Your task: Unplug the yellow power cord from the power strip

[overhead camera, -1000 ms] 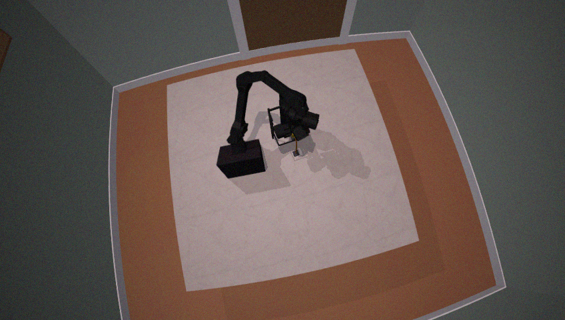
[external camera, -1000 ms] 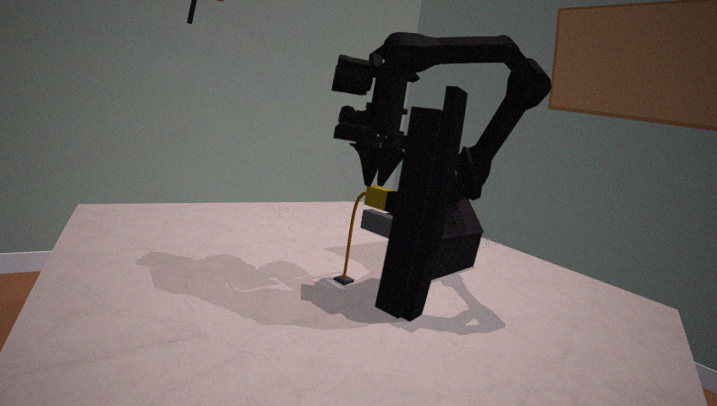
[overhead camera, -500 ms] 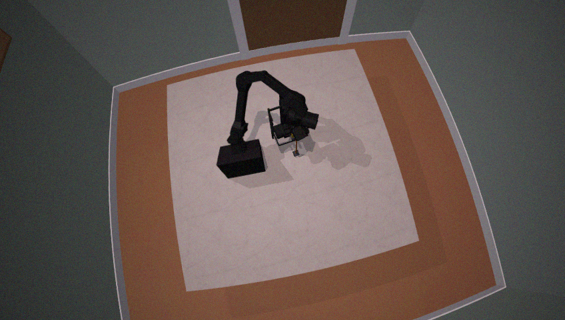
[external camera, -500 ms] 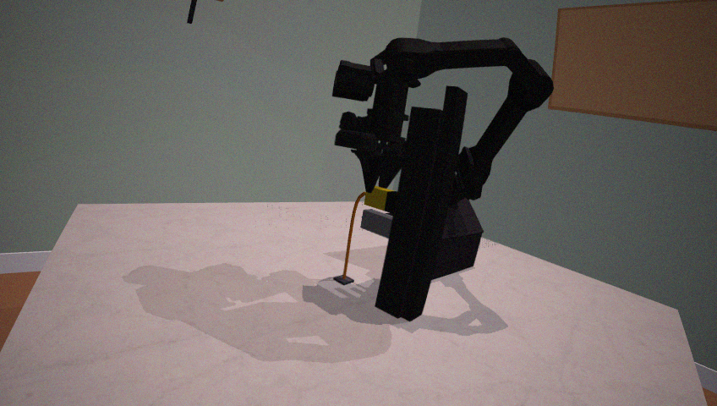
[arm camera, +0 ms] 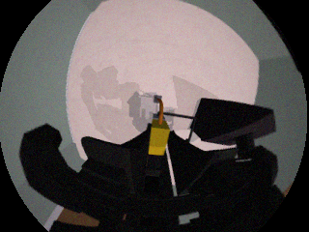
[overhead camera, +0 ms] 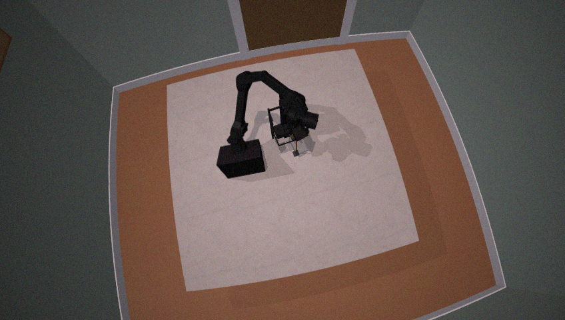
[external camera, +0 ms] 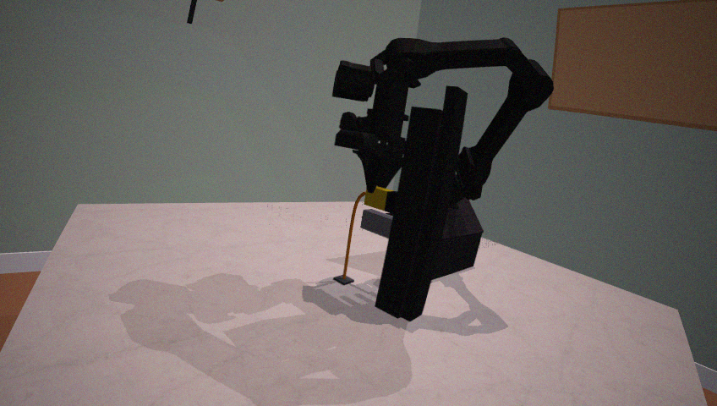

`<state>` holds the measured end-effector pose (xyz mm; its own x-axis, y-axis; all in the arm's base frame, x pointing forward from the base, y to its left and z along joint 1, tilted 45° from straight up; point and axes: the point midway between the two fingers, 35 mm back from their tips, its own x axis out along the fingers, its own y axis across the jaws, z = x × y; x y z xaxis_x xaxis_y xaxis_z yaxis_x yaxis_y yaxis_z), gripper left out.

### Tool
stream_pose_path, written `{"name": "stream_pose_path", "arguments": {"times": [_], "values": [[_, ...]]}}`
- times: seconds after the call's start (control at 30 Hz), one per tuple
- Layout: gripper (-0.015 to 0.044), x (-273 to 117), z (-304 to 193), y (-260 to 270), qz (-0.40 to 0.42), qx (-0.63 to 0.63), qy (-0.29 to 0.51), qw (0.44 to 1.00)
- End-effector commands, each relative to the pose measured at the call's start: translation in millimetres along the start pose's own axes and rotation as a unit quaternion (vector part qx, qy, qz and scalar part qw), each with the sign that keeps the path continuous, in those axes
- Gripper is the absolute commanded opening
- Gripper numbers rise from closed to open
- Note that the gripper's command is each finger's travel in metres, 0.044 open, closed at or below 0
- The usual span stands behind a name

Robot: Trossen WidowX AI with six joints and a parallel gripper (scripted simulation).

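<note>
The yellow plug (external camera: 375,199) (arm camera: 158,138) is level, its black end beside a tall black upright (external camera: 414,216) that looks like the power strip. Whether the plug is seated cannot be told, as the upright hides that end. The orange-yellow cord (external camera: 350,236) (overhead camera: 296,147) (arm camera: 161,111) bends down from the plug to a small dark pad (external camera: 344,280) (overhead camera: 295,153) on the table. My gripper (external camera: 372,189) (arm camera: 158,132) points down from above and is shut on the yellow plug, its fingers at the plug's sides.
A grey block (external camera: 374,223) sticks out from the upright just below the yellow plug. The black robot base (overhead camera: 242,160) (external camera: 455,251) stands behind the upright in the exterior view. Thin black bars (overhead camera: 271,123) stand beside the gripper in the top view.
</note>
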<state>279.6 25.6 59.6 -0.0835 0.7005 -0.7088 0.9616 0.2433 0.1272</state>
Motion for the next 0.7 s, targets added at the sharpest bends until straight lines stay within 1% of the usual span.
{"name": "stream_pose_path", "arguments": {"times": [0.0, 0.67], "values": [[0.0, 0, 3, 0, 0.0, 0.0, 0.0, 1.0], [0.0, -2, 34, 2, 0.0, 0.001, -0.001, 1.0]]}}
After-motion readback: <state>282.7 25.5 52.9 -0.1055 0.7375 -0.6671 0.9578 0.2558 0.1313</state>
